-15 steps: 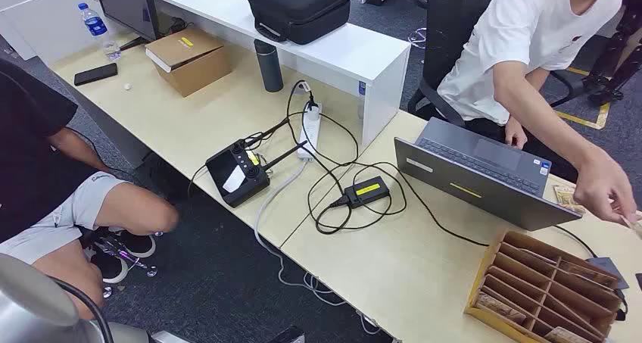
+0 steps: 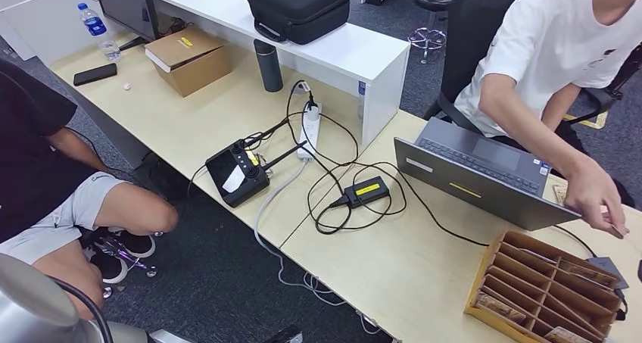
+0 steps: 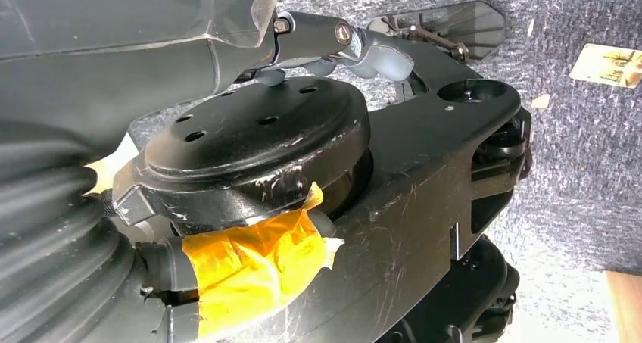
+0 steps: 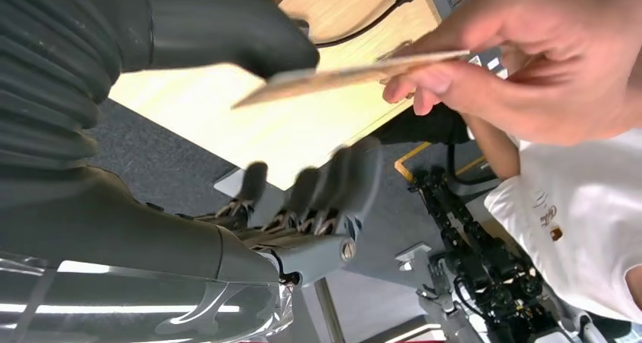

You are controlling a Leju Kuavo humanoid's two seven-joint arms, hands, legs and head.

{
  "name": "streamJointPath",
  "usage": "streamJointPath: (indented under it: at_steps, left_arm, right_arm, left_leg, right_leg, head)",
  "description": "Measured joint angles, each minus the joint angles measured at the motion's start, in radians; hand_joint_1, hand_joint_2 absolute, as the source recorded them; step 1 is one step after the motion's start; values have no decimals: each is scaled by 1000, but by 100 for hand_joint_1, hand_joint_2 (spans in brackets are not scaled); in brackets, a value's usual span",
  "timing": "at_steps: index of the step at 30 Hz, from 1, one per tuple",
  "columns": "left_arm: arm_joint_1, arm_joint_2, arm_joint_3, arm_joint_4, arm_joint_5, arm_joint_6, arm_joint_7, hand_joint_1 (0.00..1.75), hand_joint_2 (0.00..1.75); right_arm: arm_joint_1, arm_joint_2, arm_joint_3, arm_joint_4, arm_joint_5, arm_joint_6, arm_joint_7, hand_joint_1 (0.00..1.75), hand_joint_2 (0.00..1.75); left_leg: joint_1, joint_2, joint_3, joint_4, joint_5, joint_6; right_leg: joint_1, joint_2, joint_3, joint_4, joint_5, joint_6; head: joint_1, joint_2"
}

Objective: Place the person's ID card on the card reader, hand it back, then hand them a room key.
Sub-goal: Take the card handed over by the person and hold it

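Observation:
A person in a white shirt sits across the desk and reaches a hand out over its right end, pinching a tan ID card. In the right wrist view the card's free end lies just under my right hand's thick thumb, while the fingers stand apart below it, not closed on the card. A dark flat device, perhaps the card reader, lies behind the cardboard card organiser. My left hand hangs beside my body over the floor and holds nothing.
An open grey laptop sits left of the person's hand. A black power brick and looped cables lie mid-desk, with a black controller at the desk edge. Another person sits at the left. A card lies on the carpet.
The person has leaned in and their hand with the card has moved left and down from the picture's right edge. The desk items have not moved.

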Motion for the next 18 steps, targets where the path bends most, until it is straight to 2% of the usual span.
streamJointPath:
  at_steps: [18]
  left_arm:
    - [1,9,1,0,1,-28,8,0,175]
  right_arm:
    - [16,0,0,-22,-29,6,-6,175,175]
  left_leg:
    - [0,0,0,0,0,0]
  right_leg:
    - [0,0,0,0,0,0]
  head:
    - [0,0]
